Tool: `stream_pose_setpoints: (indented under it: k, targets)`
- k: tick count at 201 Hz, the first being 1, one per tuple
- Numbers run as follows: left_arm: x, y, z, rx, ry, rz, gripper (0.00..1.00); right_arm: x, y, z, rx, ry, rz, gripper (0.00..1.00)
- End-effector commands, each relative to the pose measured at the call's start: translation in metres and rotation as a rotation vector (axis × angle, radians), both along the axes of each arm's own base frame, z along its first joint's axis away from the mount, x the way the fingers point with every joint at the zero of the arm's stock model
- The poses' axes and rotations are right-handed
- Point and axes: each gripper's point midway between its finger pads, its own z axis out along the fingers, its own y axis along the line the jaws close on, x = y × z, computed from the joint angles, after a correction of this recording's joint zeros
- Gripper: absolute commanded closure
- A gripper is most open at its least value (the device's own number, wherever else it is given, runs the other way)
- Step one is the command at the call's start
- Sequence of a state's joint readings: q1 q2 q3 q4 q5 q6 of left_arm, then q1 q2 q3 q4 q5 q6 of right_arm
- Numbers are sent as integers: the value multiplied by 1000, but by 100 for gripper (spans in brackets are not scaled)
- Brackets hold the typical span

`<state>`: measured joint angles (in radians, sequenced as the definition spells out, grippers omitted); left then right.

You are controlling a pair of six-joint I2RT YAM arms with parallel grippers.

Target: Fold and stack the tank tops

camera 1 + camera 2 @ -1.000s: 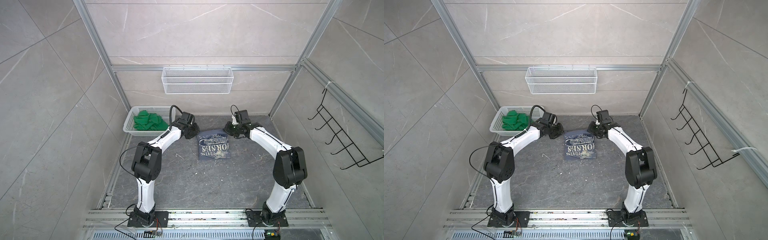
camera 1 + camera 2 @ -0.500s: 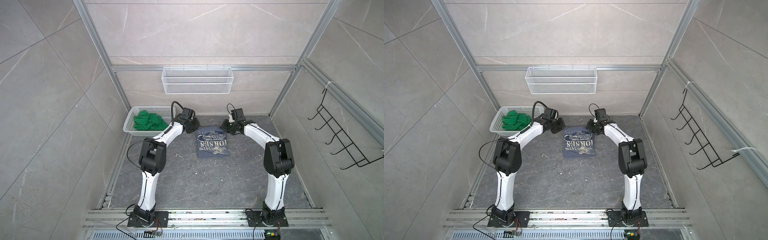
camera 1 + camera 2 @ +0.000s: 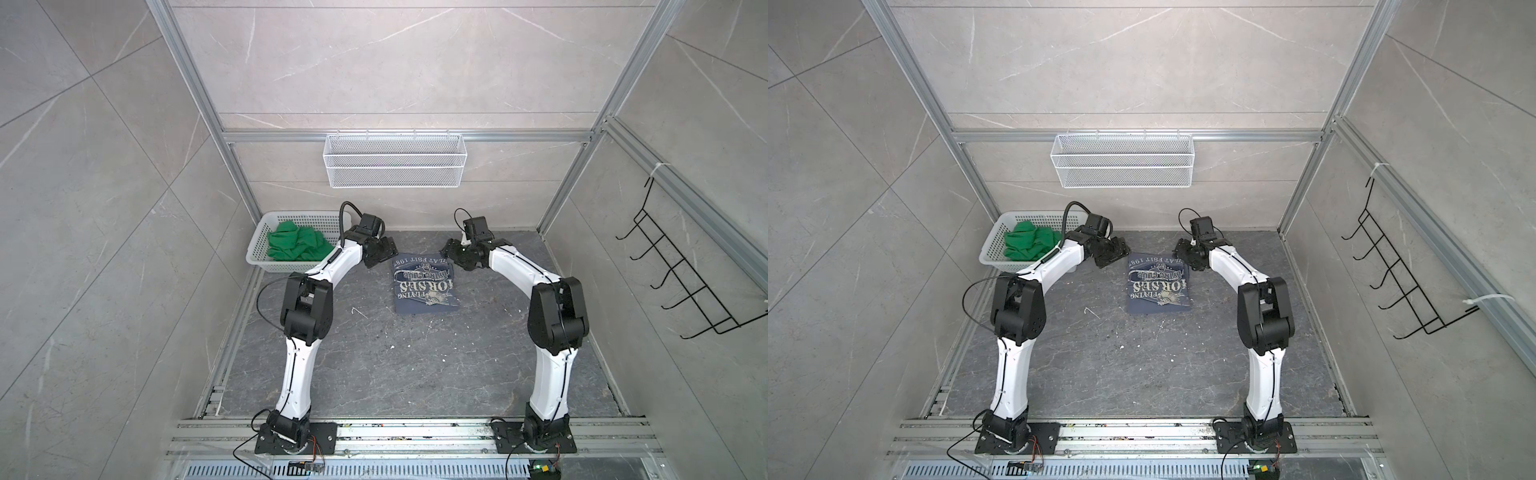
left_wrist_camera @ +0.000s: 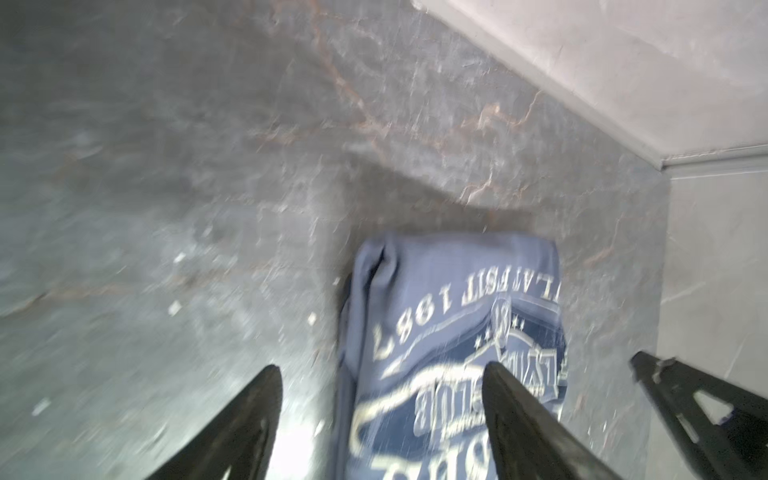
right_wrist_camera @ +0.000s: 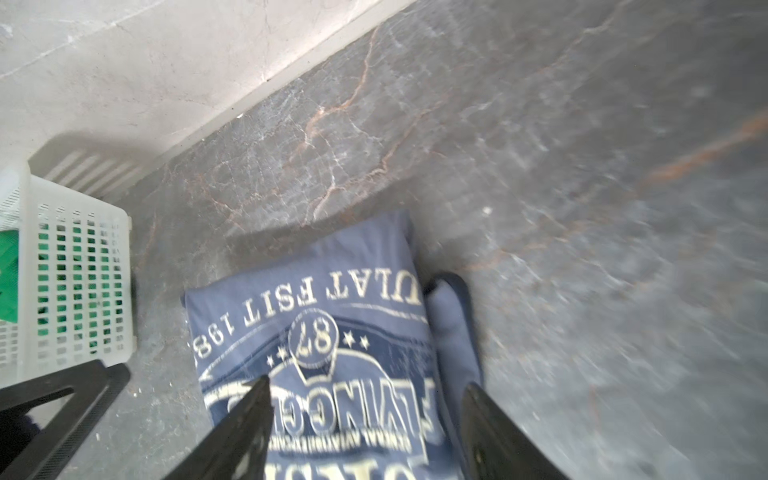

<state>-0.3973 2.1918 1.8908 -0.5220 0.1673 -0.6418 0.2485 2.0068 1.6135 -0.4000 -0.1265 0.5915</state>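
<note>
The blue top (image 3: 424,286) lies flat on the dark stone floor (image 3: 415,374), near the white basket (image 3: 282,266) but not touching it. It is folded into a rough rectangle with the print facing up. The cloth is slate blue. A darker navy panel carries pale lettering that reads FLYING HORSES, with a curved line of smaller letters ending in 1987. The right wrist view shows a round 87 badge flanked by small stars on the blue top (image 5: 316,332). In the same view a plain fold of cloth with a dark edge sticks out along the side away from the basket (image 5: 75,291). In the left wrist view, which is blurred, the blue top (image 4: 449,332) has a soft crease along one long edge.

The green top (image 3: 297,245) sits crumpled inside the basket, plain and bright.

The left gripper (image 3: 382,251) is between the basket and the blue top, at the corner nearest the basket. In its wrist view the left gripper (image 4: 379,369) has its fingers spread wide and nothing held.

The right gripper (image 3: 455,253) is at the top's corner farther from the basket. The right gripper (image 5: 365,383) is likewise spread wide and empty.
</note>
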Motion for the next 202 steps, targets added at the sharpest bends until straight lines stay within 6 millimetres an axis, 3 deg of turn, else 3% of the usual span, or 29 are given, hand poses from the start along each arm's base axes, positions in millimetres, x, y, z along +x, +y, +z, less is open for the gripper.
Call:
stream_pose_setpoints:
  k: [1, 52, 95, 134, 171, 182, 186, 202]
  targets:
    - [-15, 10, 27, 19, -58, -41, 19, -19, -7, 9, -56, -17, 16, 26]
    - [-26, -12, -28, -92, 35, -87, 19, -35, 3, -49, -44, 83, 54, 22]
    - [-26, -32, -47, -144, 65, -126, 20, -33, 9, -76, -62, 137, 72, 22]
    - [-30, -51, -63, -158, 99, -151, 36, -30, 7, -95, -91, 191, 63, 29]
    - [-36, -82, -67, -173, 111, -187, 48, -26, -22, -102, -132, 225, 11, 49]
    - [-38, -95, -59, -183, 101, -202, 49, -25, -39, -101, -157, 230, -24, 50]
    - [-41, -99, -75, -173, 128, -206, 49, -24, -45, -101, -163, 233, -33, 50]
    - [-46, -120, -75, -171, 130, -236, 49, -24, -67, -100, -177, 242, -67, 51]
